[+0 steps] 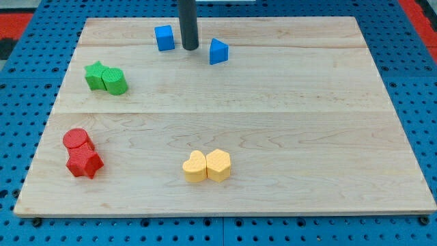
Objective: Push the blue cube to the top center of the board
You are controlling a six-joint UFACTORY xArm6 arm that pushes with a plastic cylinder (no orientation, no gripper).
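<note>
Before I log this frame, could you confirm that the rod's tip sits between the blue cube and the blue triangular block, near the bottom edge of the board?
Not quite: my tip is between the blue cube and the blue triangular block, but near the board's top edge, not the bottom, as the camera view shows.

Setting: lab test bench. I work over a pale wooden board (273, 130) laid on a blue perforated pegboard table (27, 82), red panels (20, 17) behind.
</note>
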